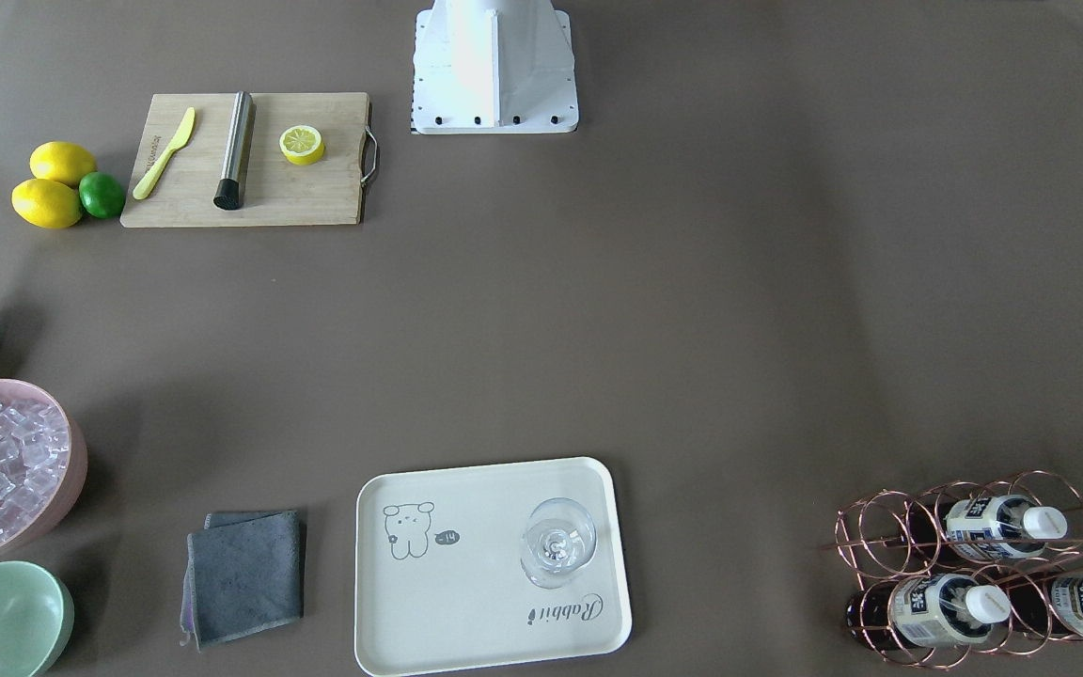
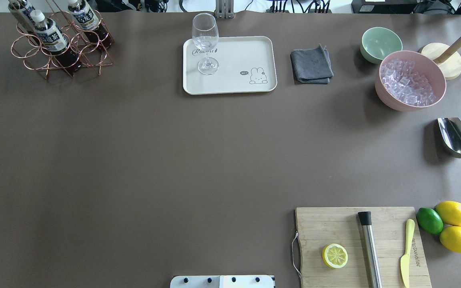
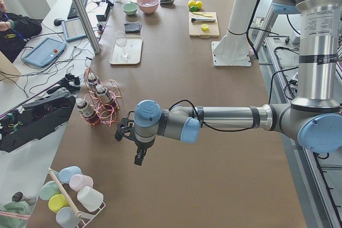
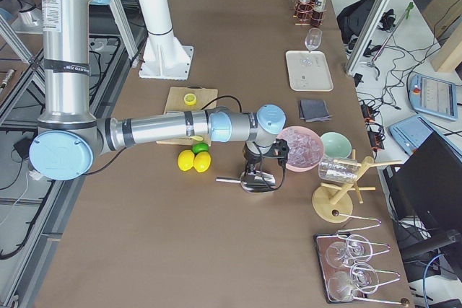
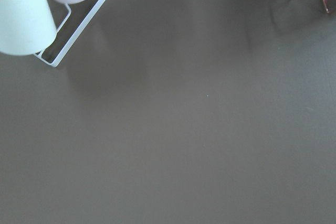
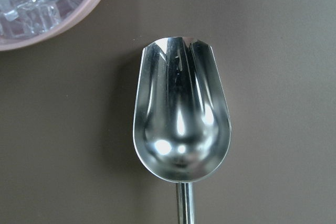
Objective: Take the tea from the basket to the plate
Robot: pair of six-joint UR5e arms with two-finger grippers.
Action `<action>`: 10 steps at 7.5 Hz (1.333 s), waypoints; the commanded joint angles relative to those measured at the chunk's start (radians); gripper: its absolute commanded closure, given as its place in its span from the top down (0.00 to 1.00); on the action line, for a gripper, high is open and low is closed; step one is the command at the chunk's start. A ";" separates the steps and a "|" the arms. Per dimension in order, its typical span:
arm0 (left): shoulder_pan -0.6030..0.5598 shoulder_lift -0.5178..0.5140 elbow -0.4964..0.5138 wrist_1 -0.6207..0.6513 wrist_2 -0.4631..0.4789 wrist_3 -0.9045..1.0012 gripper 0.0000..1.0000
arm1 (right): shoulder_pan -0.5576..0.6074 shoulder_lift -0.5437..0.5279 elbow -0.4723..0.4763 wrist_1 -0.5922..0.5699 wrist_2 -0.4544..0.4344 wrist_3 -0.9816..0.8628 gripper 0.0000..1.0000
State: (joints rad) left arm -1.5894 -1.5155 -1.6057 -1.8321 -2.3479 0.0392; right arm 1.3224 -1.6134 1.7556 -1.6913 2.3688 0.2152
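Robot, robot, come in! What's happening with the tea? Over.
Left gripper near basket, right gripper over scoop, open or shut unclear. Three tea bottles in basket, none gripped. Wine glass stands on plate's end.

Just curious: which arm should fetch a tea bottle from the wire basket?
Likely left. The left arm hangs beside the basket; the right arm hovers over the scoop, far off.
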 commanded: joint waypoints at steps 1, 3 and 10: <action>0.000 -0.020 -0.063 -0.056 -0.001 0.070 0.98 | -0.041 0.024 -0.005 -0.001 -0.016 0.000 1.00; 0.014 -0.087 -0.098 -0.065 0.002 0.076 0.98 | -0.020 0.007 0.034 -0.001 -0.028 0.000 1.00; 0.223 -0.345 -0.102 -0.035 0.160 0.371 0.98 | 0.089 -0.053 0.122 -0.013 -0.115 -0.074 1.00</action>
State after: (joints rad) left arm -1.4177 -1.7621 -1.7287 -1.9094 -2.2689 0.2512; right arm 1.4081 -1.6648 1.8593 -1.7029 2.2880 0.1429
